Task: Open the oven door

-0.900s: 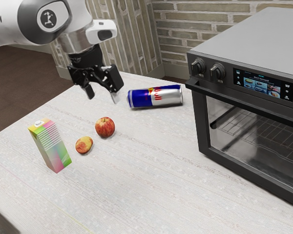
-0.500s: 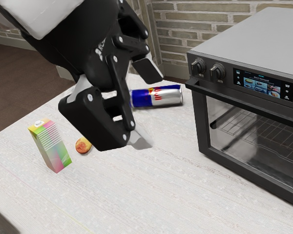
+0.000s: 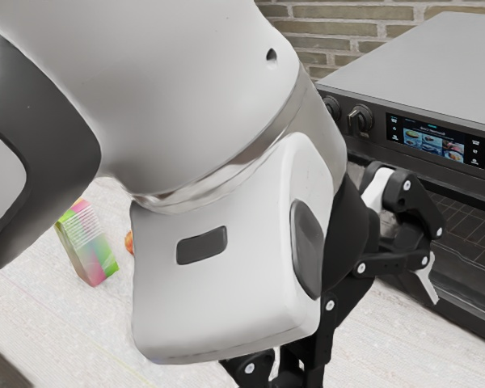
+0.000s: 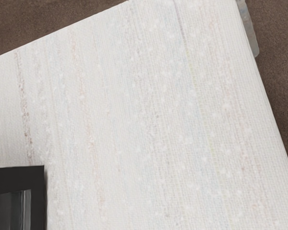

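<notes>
The gripper [image 3: 354, 331] has swung toward the exterior view's right since the earlier frames, the arm [image 3: 194, 97] coming much nearer the camera. Its fingers stand wide apart. In that view it overlaps the oven door [image 3: 469, 238], which looks shut beneath the control panel [image 3: 436, 141] and a knob [image 3: 360, 119]. Well apart, toward the exterior view's left, a colorful carton [image 3: 87, 246] stands on the table [image 3: 40, 299], a fruit [image 3: 129, 242] beside it mostly hidden by the arm.

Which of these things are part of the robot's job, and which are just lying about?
Part of the job:
oven door
its handle
gripper, open

Just lying about:
colourful carton
piece of fruit, mostly hidden
</notes>
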